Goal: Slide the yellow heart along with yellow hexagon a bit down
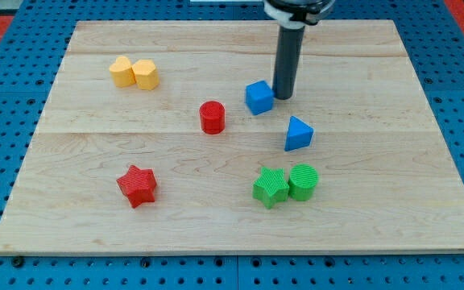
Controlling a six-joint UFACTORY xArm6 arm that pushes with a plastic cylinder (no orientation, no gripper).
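My tip [283, 97] is sitting top middle, just beside the blue cube [258, 97], pushing nothing yet. Yellow heart [122, 72] & hexagon [146, 74] are touching, upper left. Next I'm thinking: go above them, push down

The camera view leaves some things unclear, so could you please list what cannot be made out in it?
- Arm above the rod: cut off by the view's top edge.
- Whether my tip touches the blue cube: too close to tell.
- Which of yellow heart and yellow hexagon is which: an uncertain guess, too small.
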